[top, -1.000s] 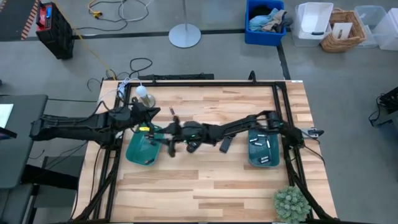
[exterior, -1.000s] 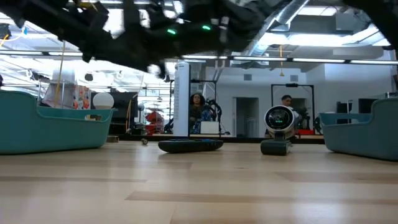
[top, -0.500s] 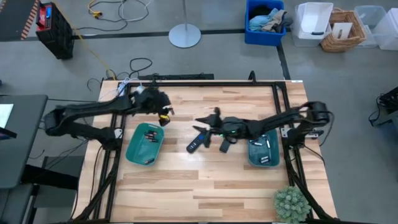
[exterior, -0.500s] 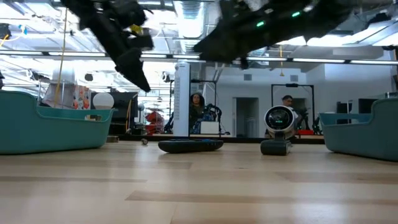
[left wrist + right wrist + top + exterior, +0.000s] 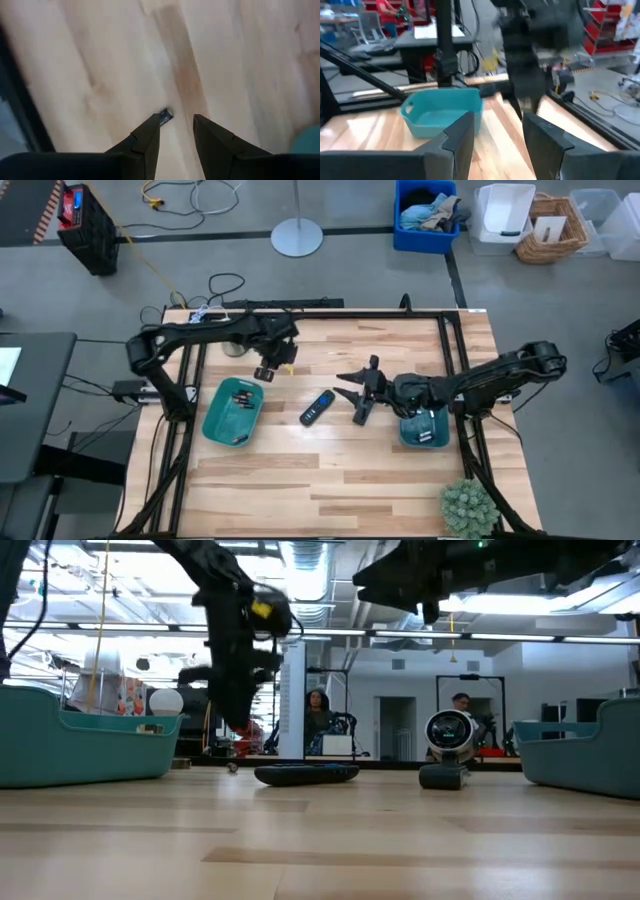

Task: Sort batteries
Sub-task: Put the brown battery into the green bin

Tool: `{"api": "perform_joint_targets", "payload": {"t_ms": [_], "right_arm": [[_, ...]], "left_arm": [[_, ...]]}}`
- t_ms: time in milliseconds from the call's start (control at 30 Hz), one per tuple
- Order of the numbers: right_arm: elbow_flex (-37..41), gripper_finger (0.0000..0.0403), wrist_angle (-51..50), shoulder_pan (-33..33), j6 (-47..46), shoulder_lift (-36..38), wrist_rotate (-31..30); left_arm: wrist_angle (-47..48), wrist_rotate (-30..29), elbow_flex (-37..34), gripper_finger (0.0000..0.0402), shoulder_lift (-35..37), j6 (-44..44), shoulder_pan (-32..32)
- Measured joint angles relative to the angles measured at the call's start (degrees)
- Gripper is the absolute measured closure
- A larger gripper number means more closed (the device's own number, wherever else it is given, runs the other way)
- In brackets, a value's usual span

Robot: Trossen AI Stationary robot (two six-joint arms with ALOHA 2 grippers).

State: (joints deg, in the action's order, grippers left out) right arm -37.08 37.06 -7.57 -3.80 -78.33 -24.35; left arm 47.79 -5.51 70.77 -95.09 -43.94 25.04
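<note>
High view: we've got small dark cylindrical batteries already in the left teal plastic tray, so sorting's underway. Left gripper hovers jaws apart over one loose battery on the surface; right gripper hangs released, empty.

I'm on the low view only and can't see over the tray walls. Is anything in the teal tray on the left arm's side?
Observer: Yes. From above, that teal tray holds several batteries.
Operator: Is the left end effector carrying one right now?
Observer: No. In its wrist view the left end effector is open, with nothing between its fingers.
Operator: Any loose cell near it?
Observer: One small dark cell lies on the wooden tabletop, right beside one fingertip.
</note>
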Motion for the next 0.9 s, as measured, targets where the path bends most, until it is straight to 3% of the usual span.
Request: {"api": "perform_joint_targets", "payload": {"t_ms": [133, 433, 900], "right_arm": [[-0.09, 0.0220, 0.28, -0.80, 1.21, 0.07, -0.01], [-0.09, 0.0221, 0.34, -0.55, 1.45, 0.07, 0.02], [-0.09, 0.0221, 1.13, -0.55, 1.28, 0.05, 0.02]], "left_arm": [[0.53, -3.94, 0.11, 0.0285, -4.24, -4.75, 0.46], [0.30, -9.71, 0.12, 0.0250, -9.93, -5.49, 1.36], [-4.58, -10.56, 0.12, 0.0232, -13.80, -4.56, 3.37]]}}
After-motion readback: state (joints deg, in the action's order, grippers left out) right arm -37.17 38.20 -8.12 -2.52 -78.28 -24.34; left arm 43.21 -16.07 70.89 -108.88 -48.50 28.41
